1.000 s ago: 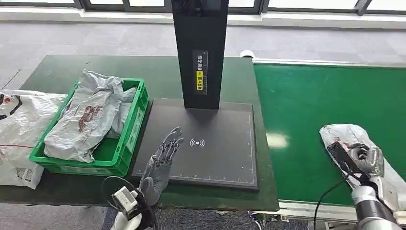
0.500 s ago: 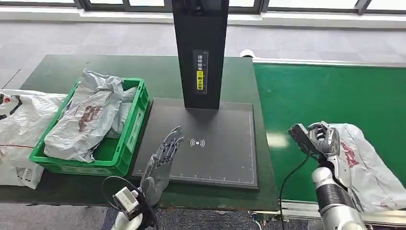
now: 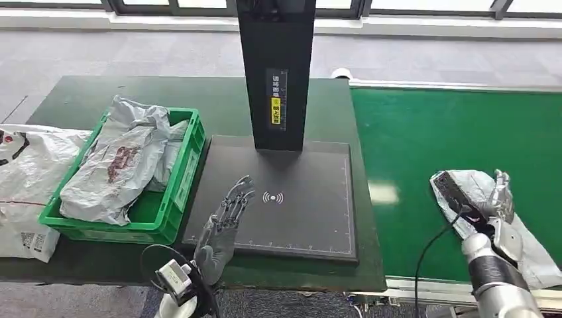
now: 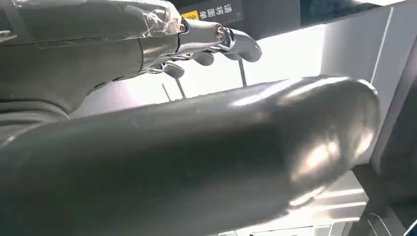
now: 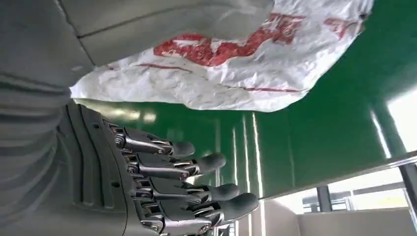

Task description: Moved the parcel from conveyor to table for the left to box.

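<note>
Parcel [image 3: 513, 228]: a crumpled white poly mailer with red print, lying on the green conveyor belt [image 3: 437, 139] at its near right; it also shows in the right wrist view [image 5: 255, 59].
Right hand [image 3: 498, 199]: over the parcel's left part, fingers straight and slightly apart, holding nothing; the wrist view shows the parcel beside the thumb, outside the fingers [image 5: 196, 164].
Left hand [image 3: 225, 222]: flat above the near left corner of the black scanner pad [image 3: 311, 218], fingers stretched out and holding nothing.
Scanner: a black upright column [image 3: 277, 73] stands at the pad's far edge, with a yellow label on its face.
Table [image 3: 86, 99]: dark green, left of the belt.
Green crate [image 3: 182, 182]: left of the pad, holding grey-white mailer bags [image 3: 119, 165].
Far left: another white bag [image 3: 20, 179] lies beside the crate.
</note>
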Controlling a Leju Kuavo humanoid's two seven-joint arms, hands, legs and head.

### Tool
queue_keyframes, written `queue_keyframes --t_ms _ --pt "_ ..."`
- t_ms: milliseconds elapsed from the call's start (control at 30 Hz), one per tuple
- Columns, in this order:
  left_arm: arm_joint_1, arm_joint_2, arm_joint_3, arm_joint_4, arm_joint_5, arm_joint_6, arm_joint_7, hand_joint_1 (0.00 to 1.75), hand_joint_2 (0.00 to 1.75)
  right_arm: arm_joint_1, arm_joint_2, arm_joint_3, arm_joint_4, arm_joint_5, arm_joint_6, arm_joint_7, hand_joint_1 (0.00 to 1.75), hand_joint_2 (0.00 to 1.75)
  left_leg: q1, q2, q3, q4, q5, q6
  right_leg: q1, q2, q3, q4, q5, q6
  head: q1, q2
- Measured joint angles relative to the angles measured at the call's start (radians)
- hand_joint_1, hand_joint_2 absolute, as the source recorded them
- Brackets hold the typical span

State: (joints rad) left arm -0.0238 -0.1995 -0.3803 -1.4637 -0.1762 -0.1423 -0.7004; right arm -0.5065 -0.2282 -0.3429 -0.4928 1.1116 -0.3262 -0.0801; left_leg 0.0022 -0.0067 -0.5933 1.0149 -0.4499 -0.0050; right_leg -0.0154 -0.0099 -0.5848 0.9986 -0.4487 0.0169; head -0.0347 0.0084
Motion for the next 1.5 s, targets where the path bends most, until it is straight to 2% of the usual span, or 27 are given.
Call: queue_keyframes --t_ms 233,467,767,800,833,1033,1100,1200,1233,1267,1500 --pt "0.001 0.000 0.000 0.000 0.007 -0.009 0.000 0.00 0.00 0.001 -0.042 0.000 0.040 0.013 0.035 0.055 0.00 1.75 0.000 0.000 0.000 0.000 0.000 0.000 0.000 0.000 0.000 0.000 0.000 0.000 0.000 0.000" --pt "0.002 0.000 0.000 0.002 0.013 -0.037 0.000 0.00 0.00 0.019 -0.074 0.000 0.093 0.060 0.188 0.113 0.00 1.75 0.000 0.000 0.000 0.000 0.000 0.000 0.000 0.000 0.000 0.000 0.000 0.000 0.000 0.000" --pt "-0.023 0.000 0.000 0.029 0.027 -0.045 0.000 0.00 0.00 0.098 -0.077 0.023 0.140 0.115 0.409 0.019 0.00 1.75 0.001 0.001 0.001 0.000 0.000 0.000 0.001 0.001 0.000 0.000 -0.001 0.000 0.000 0.000" --pt "-0.027 0.000 0.000 0.032 0.027 -0.045 0.000 0.00 0.00 0.101 -0.077 0.032 0.142 0.118 0.420 0.016 1.64 1.75 0.002 0.002 0.002 0.000 -0.001 -0.001 0.002 0.002 0.001 0.000 -0.001 -0.001 0.000 0.000" --pt "-0.032 0.000 0.000 0.036 0.027 -0.045 0.000 0.00 0.00 0.105 -0.077 0.039 0.144 0.120 0.425 0.016 1.75 1.75 0.002 0.002 0.003 0.000 -0.001 -0.001 0.002 0.002 0.002 -0.001 -0.001 -0.001 0.000 0.000" --pt "-0.045 0.000 0.000 0.056 0.030 -0.045 0.000 0.00 0.00 0.122 -0.082 0.082 0.145 0.139 0.482 -0.053 1.75 1.75 0.003 0.004 0.008 0.000 -0.003 -0.001 0.003 0.004 0.006 -0.002 -0.002 0.000 0.000 0.000" --pt "-0.047 0.000 0.000 0.061 0.030 -0.039 0.000 0.00 0.00 0.124 -0.091 0.097 0.144 0.144 0.465 -0.090 1.75 1.75 0.003 0.003 0.010 0.000 -0.003 0.000 0.003 0.003 0.010 -0.002 -0.002 0.000 0.000 0.000" --pt "-0.036 0.000 0.000 0.063 0.018 -0.017 0.000 0.00 0.00 0.105 -0.074 0.111 0.144 0.158 0.324 -0.031 1.75 1.75 0.003 0.004 0.009 0.000 -0.003 0.000 0.003 0.005 0.011 -0.002 0.000 -0.001 0.000 0.000" --pt "-0.030 0.000 0.000 0.062 0.015 -0.016 0.000 0.00 0.00 0.092 -0.060 0.116 0.144 0.164 0.312 -0.010 1.75 1.75 0.003 0.007 0.005 0.000 -0.004 -0.001 0.003 0.007 0.011 -0.002 0.000 -0.002 0.000 0.000" --pt "-0.027 0.000 0.000 0.061 0.012 -0.016 0.000 0.00 0.00 0.084 -0.055 0.121 0.144 0.166 0.311 -0.001 1.75 1.75 0.003 0.010 0.007 0.000 -0.005 -0.001 0.003 0.010 0.010 -0.002 0.000 -0.002 0.000 0.000" --pt "-0.019 -0.001 0.000 0.061 0.009 -0.016 0.000 0.00 0.00 0.074 -0.034 0.129 0.144 0.166 0.298 0.003 1.75 1.75 0.003 0.009 0.010 0.000 -0.002 -0.001 0.003 0.009 0.009 -0.002 0.001 -0.002 0.000 0.000"
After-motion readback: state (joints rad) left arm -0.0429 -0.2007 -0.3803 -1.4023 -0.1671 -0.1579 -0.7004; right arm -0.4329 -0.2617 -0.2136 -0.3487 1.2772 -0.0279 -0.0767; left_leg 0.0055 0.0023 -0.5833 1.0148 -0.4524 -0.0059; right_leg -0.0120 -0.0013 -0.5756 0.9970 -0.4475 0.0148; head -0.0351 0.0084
